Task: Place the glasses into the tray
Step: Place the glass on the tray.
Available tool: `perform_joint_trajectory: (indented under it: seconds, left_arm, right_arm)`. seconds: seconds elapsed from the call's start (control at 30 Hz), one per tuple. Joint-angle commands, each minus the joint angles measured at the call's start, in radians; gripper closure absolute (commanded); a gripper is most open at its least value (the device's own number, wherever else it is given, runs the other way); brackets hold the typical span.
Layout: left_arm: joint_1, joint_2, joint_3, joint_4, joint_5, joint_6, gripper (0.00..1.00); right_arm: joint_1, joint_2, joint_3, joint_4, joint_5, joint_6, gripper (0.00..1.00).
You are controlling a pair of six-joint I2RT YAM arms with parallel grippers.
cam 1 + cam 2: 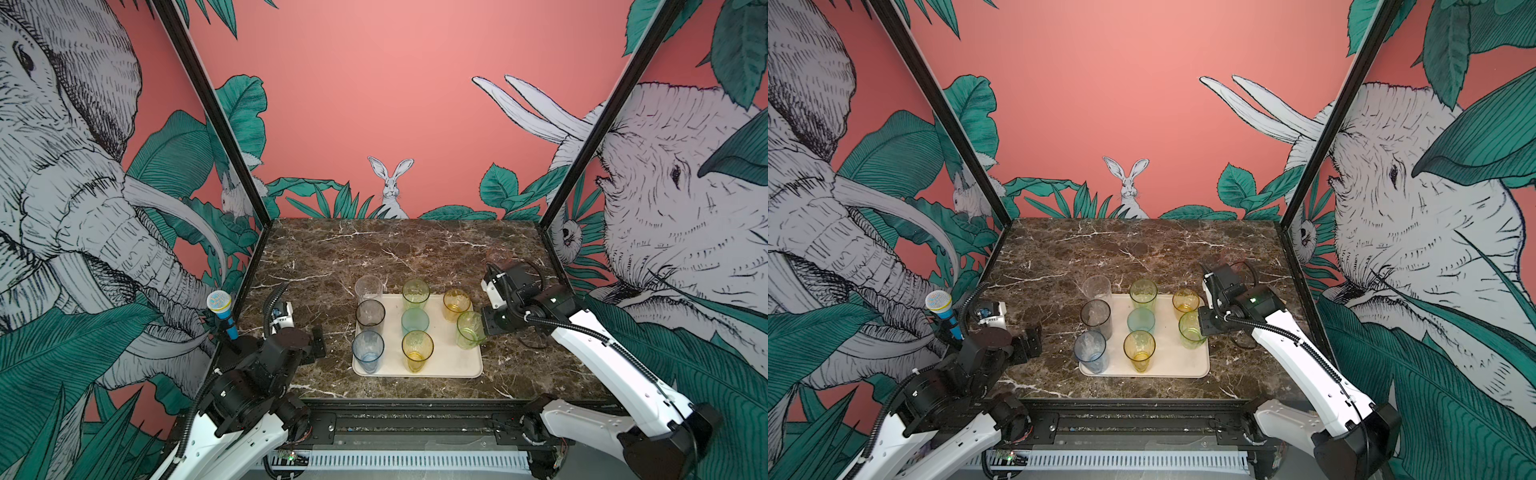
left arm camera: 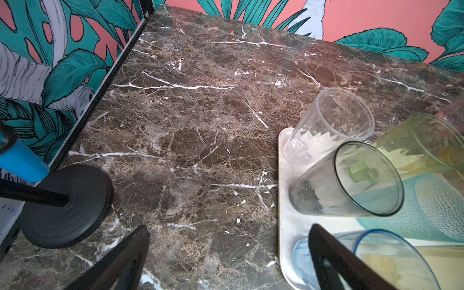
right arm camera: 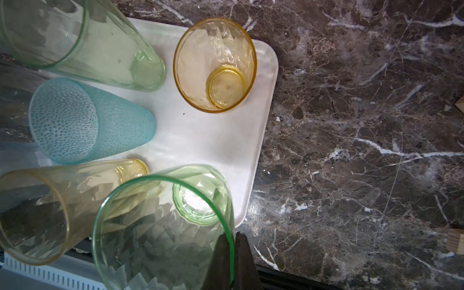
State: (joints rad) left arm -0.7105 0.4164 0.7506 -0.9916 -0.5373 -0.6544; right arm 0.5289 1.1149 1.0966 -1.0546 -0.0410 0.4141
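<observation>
Glasses (image 1: 414, 321) on the tray (image 1: 451, 355) number eight, all mouth-up, in three columns; the tray lies flat on the marble tabletop (image 1: 374, 249). Left column, back to front: clear tumbler (image 1: 368, 289) at the tray's back left corner, smoky grey tumbler (image 1: 370, 313), blue tumbler (image 1: 368, 351). Middle column: tall green tumbler (image 1: 415, 293), short teal tumbler (image 3: 85, 120) with a dimpled wall, tall yellow tumbler (image 1: 417, 351). Right column: amber tumbler (image 1: 456, 305) at the back, with the short green tumbler (image 1: 469, 330) in front of it, near the tray's right rim. Right gripper (image 3: 231, 236) is closed narrow on the short green tumbler's wall at the rim, one finger inside the mouth and one outside (whether the base bears on the tray or hangs just above it cannot be determined). Left gripper (image 2: 228, 228) is spread wide and holds nothing; it hangs over bare marble just beside the tray's left rim, nearest the blue tumbler. Toy microphone (image 1: 219, 303) on a black stand (image 2: 65, 206) occupies the table's left edge, well apart from the tray.
</observation>
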Motion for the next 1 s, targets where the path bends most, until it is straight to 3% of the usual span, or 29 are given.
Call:
perform_joint_trajectory:
  seconds: [0.0, 0.3, 0.97]
  left_arm:
    - [0.003, -0.01, -0.009, 0.005, -0.003, -0.017, 0.01]
    - [0.003, -0.018, -0.013, 0.005, -0.002, -0.022, 0.01]
    - [0.003, -0.015, -0.018, 0.007, -0.002, -0.021, 0.01]
  right_arm:
    - [0.005, -0.023, -0.05, 0.1, -0.003, 0.037, 1.0]
    - [0.005, 0.009, -0.157, 0.213, -0.008, 0.06, 1.0]
    - [0.005, 0.091, -0.222, 0.314, 0.027, 0.052, 1.0]
